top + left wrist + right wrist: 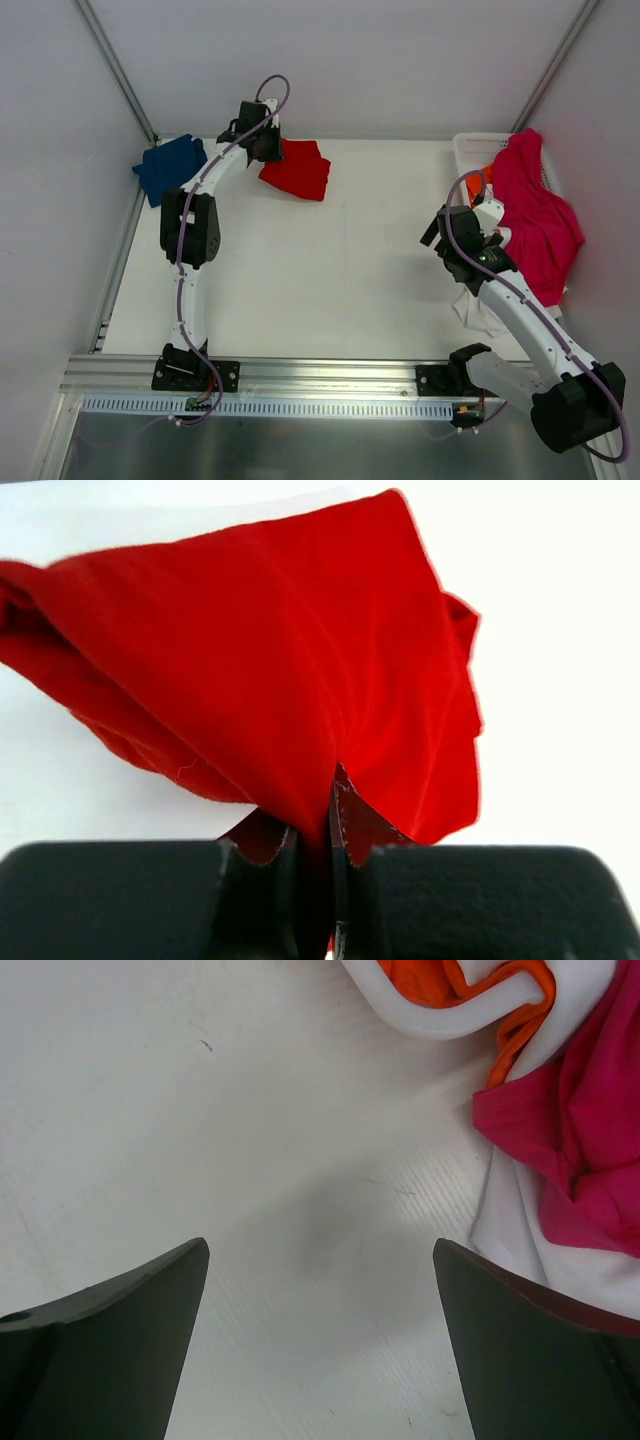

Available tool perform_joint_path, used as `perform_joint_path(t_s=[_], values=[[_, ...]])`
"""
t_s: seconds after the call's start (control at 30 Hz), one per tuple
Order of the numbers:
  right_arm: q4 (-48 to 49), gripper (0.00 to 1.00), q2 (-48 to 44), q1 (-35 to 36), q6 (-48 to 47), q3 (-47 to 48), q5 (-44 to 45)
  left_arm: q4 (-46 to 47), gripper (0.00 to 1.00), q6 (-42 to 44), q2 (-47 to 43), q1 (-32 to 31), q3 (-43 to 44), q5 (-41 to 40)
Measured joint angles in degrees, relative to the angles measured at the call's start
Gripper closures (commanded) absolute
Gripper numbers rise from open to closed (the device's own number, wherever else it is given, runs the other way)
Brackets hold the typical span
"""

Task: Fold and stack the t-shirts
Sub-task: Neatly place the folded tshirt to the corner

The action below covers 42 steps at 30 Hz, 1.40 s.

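White t-shirt (478, 315) lies crumpled on the table (330, 270) nearest the bases, partly under the right arm. Right gripper (320, 1250) hovers over bare table just beside it, fingers spread wide, holding nothing.

Next out: magenta-pink t-shirt (538, 215) is draped over the edge of the white basket (468, 148). Orange t-shirt (482, 178) pokes out of the basket beside it.

Far end: left gripper (318, 830) is pinched tight on an edge of the red t-shirt (300, 660), cloth bunching into the closed fingers. The shirt looks roughly folded, and the rest of it appears to lie on the table. Navy t-shirt (172, 168) sits at the far left corner, apart from the red, in a compact bundle that is probably already folded.

Handling guess: all thin soft knit, light, no stiffness. It sags and wrinkles from any pinch point, and folded layers may slide apart. Best holds are hems, shoulder seams or corners, with all layers pinched together. A single mid-panel pinch would likely just bunch it.
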Motion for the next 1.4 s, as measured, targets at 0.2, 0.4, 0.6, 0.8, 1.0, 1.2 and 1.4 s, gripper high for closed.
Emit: perform_joint_path(t_s=[0.2,0.4,0.6,0.8,1.0,1.2,1.4], values=[[1.5,0.00,0.0,-1.4,0.2,-2.6,-2.4,-3.0,1.00,8.2,3.4,3.2,2.1,-2.9],[4.0,0.01,0.0,-2.4,0.2,-5.1,-4.7,-5.4,1.00,14.1,5.2,6.1,2.1,-8.9],[5.1,0.00,0.0,-3.4,0.3,-6.3,-7.2,-5.5,1.00,16.9,4.9,12.1,2.6,-12.2],[6.8,0.00,-0.4,-3.5,0.4,-7.2,-8.9,-5.0,1.00,18.1,2.7,18.0,2.6,-13.0],[7.2,0.00,-0.7,-3.6,0.4,-8.3,-9.9,-4.0,1.00,18.4,-1.7,20.5,2.3,-13.0],[7.9,0.01,-0.7,-3.6,0.4,-8.7,-11.3,-2.2,1.00,18.4,-5.7,20.8,0.6,-13.1],[8.2,0.01,-0.7,-3.6,0.4,-8.9,-11.6,-0.6,1.00,18.2,-7.3,23.1,-1.9,-12.9]])
